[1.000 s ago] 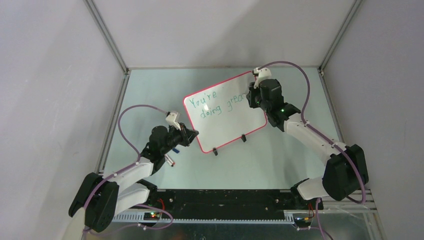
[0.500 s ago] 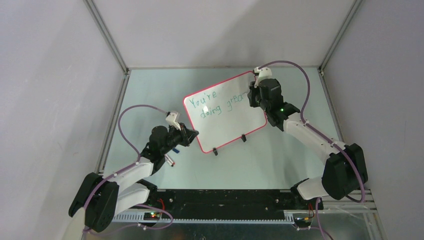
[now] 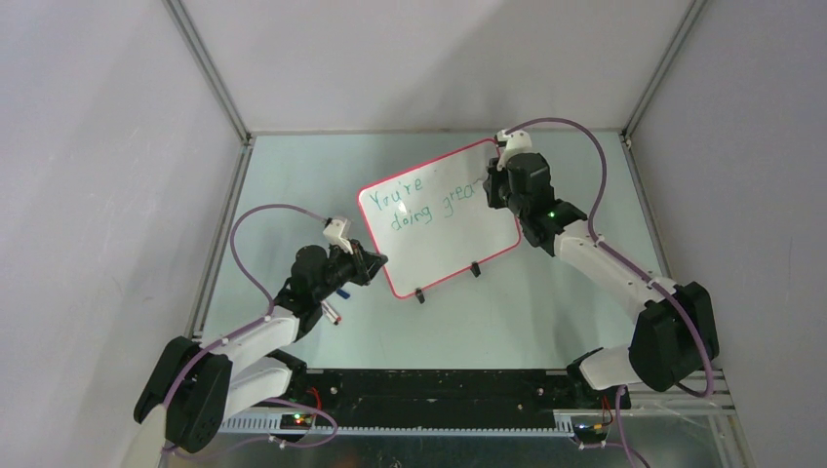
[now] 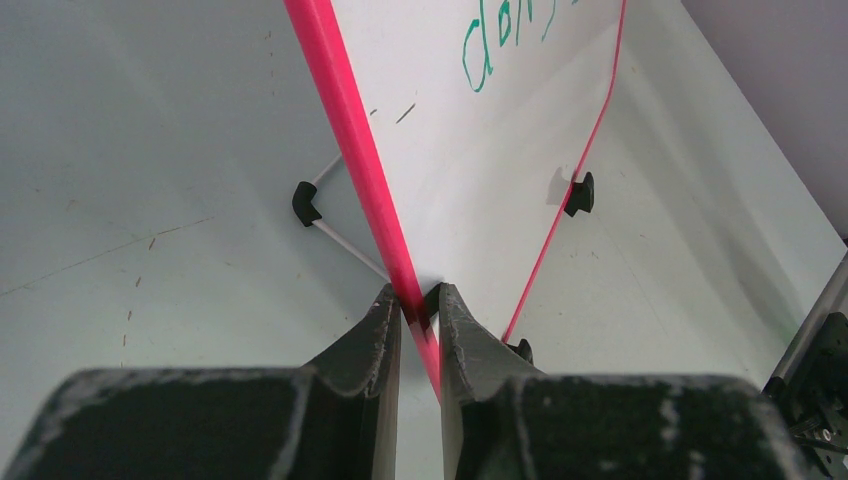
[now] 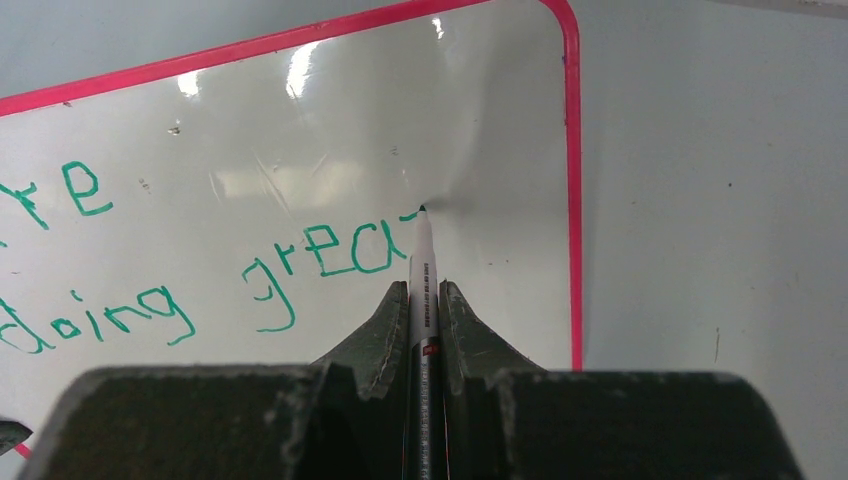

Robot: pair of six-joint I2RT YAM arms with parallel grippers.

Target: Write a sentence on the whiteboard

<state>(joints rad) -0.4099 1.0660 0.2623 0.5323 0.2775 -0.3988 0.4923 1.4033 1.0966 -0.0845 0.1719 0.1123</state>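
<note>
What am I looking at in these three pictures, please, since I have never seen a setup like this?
These are two robot arms bolted to a table. One picture looks down from above; the other two come from cameras on each wrist, so each shows its own jaws at the bottom. A whiteboard stands propped on the table. The left arm has its jaws shut on the board's edge. The right arm holds a pen in its jaws, tip on the board, writing in green: "You're doing grea". A small pen-like item lies by the left arm.
</note>
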